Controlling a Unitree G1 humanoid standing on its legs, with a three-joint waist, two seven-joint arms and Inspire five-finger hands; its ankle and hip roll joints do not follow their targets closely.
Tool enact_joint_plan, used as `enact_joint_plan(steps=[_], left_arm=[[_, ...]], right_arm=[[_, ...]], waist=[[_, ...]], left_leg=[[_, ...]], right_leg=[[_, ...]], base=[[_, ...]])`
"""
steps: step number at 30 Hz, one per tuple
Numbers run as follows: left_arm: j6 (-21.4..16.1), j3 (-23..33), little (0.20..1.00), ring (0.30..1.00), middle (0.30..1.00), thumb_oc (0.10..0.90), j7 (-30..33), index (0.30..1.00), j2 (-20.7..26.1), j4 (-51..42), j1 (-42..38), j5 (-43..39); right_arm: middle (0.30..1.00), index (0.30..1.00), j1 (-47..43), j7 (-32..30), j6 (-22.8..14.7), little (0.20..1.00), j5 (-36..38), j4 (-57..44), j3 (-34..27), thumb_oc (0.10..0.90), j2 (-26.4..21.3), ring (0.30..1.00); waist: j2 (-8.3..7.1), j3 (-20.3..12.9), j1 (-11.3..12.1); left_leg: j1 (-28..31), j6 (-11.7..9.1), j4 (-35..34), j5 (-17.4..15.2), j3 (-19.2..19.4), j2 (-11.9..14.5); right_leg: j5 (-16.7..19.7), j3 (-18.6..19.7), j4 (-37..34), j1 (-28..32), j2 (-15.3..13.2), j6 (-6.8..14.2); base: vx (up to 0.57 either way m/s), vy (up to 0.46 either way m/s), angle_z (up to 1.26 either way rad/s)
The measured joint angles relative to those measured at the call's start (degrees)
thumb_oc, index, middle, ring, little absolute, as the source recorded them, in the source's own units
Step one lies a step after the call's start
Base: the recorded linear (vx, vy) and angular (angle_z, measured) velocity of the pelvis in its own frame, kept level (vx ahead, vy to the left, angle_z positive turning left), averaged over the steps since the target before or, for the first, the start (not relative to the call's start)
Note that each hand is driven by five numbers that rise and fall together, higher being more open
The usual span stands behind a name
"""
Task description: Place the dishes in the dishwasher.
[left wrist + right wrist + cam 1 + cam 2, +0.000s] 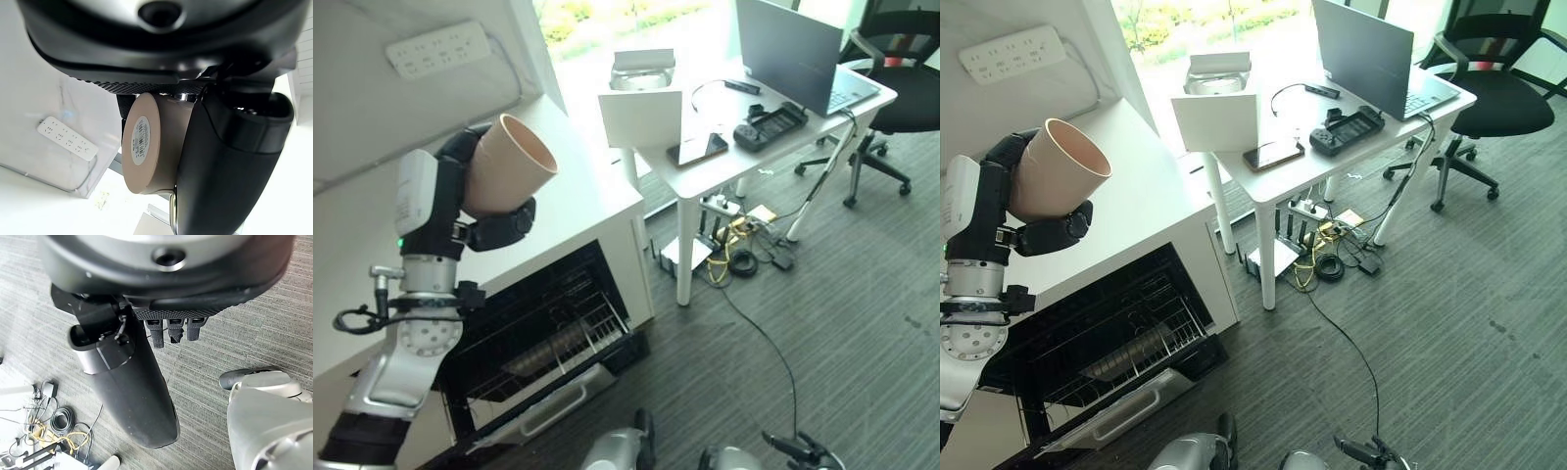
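A long white counter [578,211] runs along the robot's left side, with the open black dishwasher [533,333] set under it. The dishwasher's wire rack [1131,343] is pulled out over its lowered door, and a dull metal tray lies in the rack. Beyond the counter's end stands a white desk [1351,157] carrying an open grey laptop [1366,49], a black handheld controller [1347,129], a dark phone [1273,154], a white upright card [1217,122] and a round metal dish [1216,80] behind it. A black office chair [1503,93] stands at the desk's far side, and a tangle of cables and power strips [1327,240] lies on the grey carpet beneath. A white power strip [438,47] hangs on the wall above the counter.

The left hand [494,223] is raised above the counter and above the dishwasher's opening. Its fingers and thumb are curled round a beige cylindrical cup [509,166], which lies tilted with its open mouth facing up and toward the desk. In the left wrist view the cup's [146,142] flat base with a small round label faces the camera, and the thumb presses against its side.

The right hand [132,391] hangs low over the carpet, holding nothing; its fingers are spread nearly fully open beside the straight thumb.
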Motion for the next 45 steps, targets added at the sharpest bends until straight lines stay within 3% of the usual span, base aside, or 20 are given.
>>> enact_joint_plan(steps=[3,9,11,12,13,14,15,17,18,19,20,22,24,25,27,31,33,36,37,45], left_arm=[[0.3,2.1,0.300,0.300,0.300,0.400,-0.2,0.300,0.7,0.0,0.0,-2.1],[1.2,3.2,0.300,0.300,0.300,0.400,-0.4,0.300,0.6,-0.1,-0.5,-2.0],[1.3,3.0,0.300,0.300,0.300,0.400,-0.4,0.300,0.3,0.0,0.1,-1.9],[1.3,2.9,0.300,0.300,0.300,0.400,-0.4,0.300,-0.3,0.0,-0.1,-1.9],[0.8,2.1,0.300,0.300,0.300,0.400,-0.8,0.300,-1.5,0.0,-0.1,-1.9],[0.6,1.8,0.300,0.300,0.300,0.400,-1.2,0.300,-1.6,-0.1,-0.1,-1.8],[0.3,2.0,0.300,0.300,0.300,0.400,-1.2,0.300,-1.6,-0.1,-0.4,-1.8],[0.4,2.3,0.300,0.300,0.300,0.400,-1.2,0.300,-1.5,0.6,-0.9,-1.9],[0.8,2.5,0.300,0.300,0.300,0.400,-1.6,0.300,2.2,2.8,-1.7,-1.9],[1.0,2.7,0.300,0.300,0.300,0.400,-1.7,0.300,1.9,3.4,-2.5,-1.9],[1.2,2.8,0.300,0.300,0.300,0.400,-1.7,0.300,2.3,3.9,-2.2,-2.1],[1.4,4.0,0.300,0.300,0.300,0.400,-2.9,0.300,3.1,3.1,-0.7,-2.3],[1.5,5.9,0.300,0.300,0.300,0.400,-3.4,0.300,3.0,2.0,1.9,-4.3],[2.4,5.5,0.300,0.300,0.300,0.400,-3.8,0.300,2.9,2.0,1.9,-4.3],[2.7,5.2,0.300,0.300,0.300,0.400,-4.5,0.300,2.9,1.8,2.1,-4.2],[2.6,5.5,0.300,0.300,0.300,0.400,-5.1,0.300,3.0,-2.8,1.9,-4.3],[1.9,5.4,0.300,0.300,0.300,0.400,-6.7,0.300,3.1,-4.5,1.1,-4.4],[0.1,5.0,0.300,0.300,0.300,0.400,-8.0,0.300,3.0,-4.4,-0.4,-4.4],[-0.8,4.9,0.300,0.300,0.300,0.400,-8.0,0.300,2.9,-4.4,-0.4,-4.4],[-1.6,2.6,0.300,0.300,0.300,0.400,-8.0,0.300,-1.9,-2.2,-1.0,-4.5]], right_arm=[[0.900,0.900,-0.8,-0.2,1.1,0.900,-2.5,0.0,0.3,0.800,0.7,0.900],[0.900,0.900,-2.7,-1.9,2.4,0.900,-2.7,-0.1,0.8,0.800,0.7,0.900],[0.900,0.900,-2.9,-2.5,2.5,0.900,-2.7,-0.4,0.7,0.800,1.0,0.900],[0.900,0.900,-2.6,-2.8,2.9,0.900,-2.7,-1.8,1.1,0.800,1.0,0.900],[0.900,0.900,-1.7,-3.2,3.4,0.900,-2.7,-3.4,1.6,0.800,1.1,0.900],[0.900,0.900,-1.3,-3.1,3.3,0.900,-2.7,-4.2,2.4,0.800,1.3,0.900],[0.900,0.900,-1.3,-2.4,3.4,0.900,-2.8,-3.8,2.3,0.800,1.7,0.900],[0.900,0.900,-2.6,-1.7,3.0,0.900,-3.2,-1.5,2.1,0.800,2.3,0.900],[0.900,0.900,-4.2,-0.7,3.0,0.900,-4.2,2.7,2.0,0.800,2.8,0.900],[0.900,0.900,-4.3,-0.7,2.9,0.900,-4.1,3.4,1.4,0.800,2.8,0.900],[0.900,0.900,-4.3,-0.1,2.7,0.900,-4.1,4.2,0.2,0.800,2.9,0.900],[0.900,0.900,-3.9,0.6,2.5,0.900,-5.3,4.2,-0.1,0.800,2.8,0.900],[0.900,0.900,-3.8,0.6,2.2,0.900,-5.8,3.8,0.3,0.800,2.7,0.900],[0.900,0.900,-3.8,0.5,2.1,0.900,-6.0,2.8,0.6,0.800,2.3,0.900],[0.900,0.900,-4.3,0.4,2.0,0.900,-6.0,2.4,1.0,0.800,2.1,0.900],[0.900,0.900,-4.8,0.5,1.7,0.900,-5.9,1.8,1.1,0.800,-0.5,0.900],[0.900,0.900,-4.8,0.3,1.1,0.900,-4.9,1.2,1.1,0.800,-2.9,0.900],[0.900,0.900,-3.2,-0.5,1.2,0.900,-3.2,-0.2,1.2,0.800,-2.4,0.900],[0.900,0.900,-3.0,-0.7,1.4,0.900,-3.0,-0.1,1.1,0.800,-2.4,0.900],[0.900,0.900,1.0,-3.0,1.2,0.900,1.1,2.7,-0.9,0.800,0.9,0.900]], waist=[[-0.51,-0.2,1.2],[-0.30,-0.2,3.1],[0.33,-0.3,5.0],[0.74,-0.1,4.6],[1.16,0.0,3.2],[1.39,0.0,2.6],[1.68,0.0,3.5],[0.82,0.0,3.3],[-2.65,-0.1,1.0],[-4.00,0.8,1.4],[-3.86,0.8,3.1],[-3.88,0.7,4.2],[-5.05,0.0,6.0],[-4.07,0.3,5.5],[-3.88,0.2,5.3],[-3.07,0.2,4.3],[-1.06,0.3,3.8],[-0.36,0.3,1.5],[0.15,0.3,1.0],[1.28,0.2,0.4]], left_leg=[[0.5,1.5,-1.4,0.7,0.7,-1.8],[-0.9,3.1,1.2,-0.9,-2.6,-3.6],[-2.1,5.2,4.1,-3.0,-4.3,-4.8],[-2.3,6.8,5.6,-3.5,-5.9,-6.6],[-1.2,6.9,7.0,-3.5,-10.1,-8.7],[-1.1,7.1,6.6,-3.2,-12.0,-9.4],[-1.3,5.0,4.7,-1.7,-14.6,-10.1],[-1.5,3.9,0.8,-1.9,-15.3,-10.3],[-4.2,3.7,10.9,-7.6,-14.0,-7.7],[-4.3,4.5,13.5,-9.3,-13.2,-9.0],[-5.0,2.5,14.4,-9.8,-14.6,-8.8],[-4.6,1.6,13.2,-9.8,-16.8,-7.5],[-3.6,0.6,10.9,-8.9,-17.6,-6.8],[-2.6,-0.7,9.2,-8.1,-18.7,-5.8],[0.8,-3.0,3.8,-5.4,-17.8,-3.9],[4.2,-3.9,-1.4,-3.3,-14.0,-0.6],[4.1,-5.1,-3.6,-1.6,-11.9,1.6],[2.2,-5.6,-3.3,-0.5,-4.9,5.0],[2.4,-6.5,-3.6,0.5,-3.4,6.2],[2.9,-3.7,-3.1,1.5,-2.8,2.1]], right_leg=[[1.4,0.3,-2.0,0.3,-1.5,2.0],[2.9,-2.6,-3.9,3.2,-2.2,2.6],[2.8,-3.8,-4.3,4.7,-2.6,2.3],[3.6,-2.7,1.9,4.0,-3.9,4.2],[2.9,4.4,14.7,-1.3,-4.9,2.1],[1.8,8.4,16.5,-3.1,-3.3,2.3],[1.1,13.2,8.5,-5.5,0.4,3.2],[2.5,15.5,-4.6,-7.4,1.9,3.8],[5.7,21.7,-4.7,-11.2,-2.5,9.5],[7.3,23.7,-4.6,-12.0,-4.2,10.0],[8.1,24.1,-2.7,-14.1,-3.2,8.9],[7.1,20.1,1.0,-14.1,-0.9,7.0],[9.0,16.2,-2.9,-10.6,0.0,6.0],[11.1,14.0,-4.6,-8.8,0.6,5.3],[10.4,12.0,-3.9,-7.2,1.3,3.9],[7.9,9.5,-5.0,-4.5,3.0,1.6],[7.3,6.6,-5.3,-3.8,3.9,-0.2],[6.2,2.6,-3.9,-3.8,2.4,-1.7],[4.7,2.8,-2.1,-4.5,1.8,-1.3],[6.2,4.3,-1.3,-4.7,-1.9,2.0]], base=[[-0.05,0.132,0.00],[-0.04,0.210,0.30],[0.07,0.152,0.65],[0.09,0.002,1.18],[0.13,-0.180,1.62],[0.16,-0.235,1.56],[0.20,-0.331,1.27],[0.20,-0.301,1.34],[0.24,-0.360,1.47],[0.27,-0.430,1.30],[0.26,-0.470,0.70],[0.16,-0.322,0.57],[0.11,-0.218,0.29],[0.10,-0.194,0.42],[0.08,-0.200,0.47],[0.02,-0.136,0.35],[-0.06,-0.057,0.50],[-0.03,0.015,0.71],[-0.02,0.085,0.42],[0.00,0.092,0.04]])
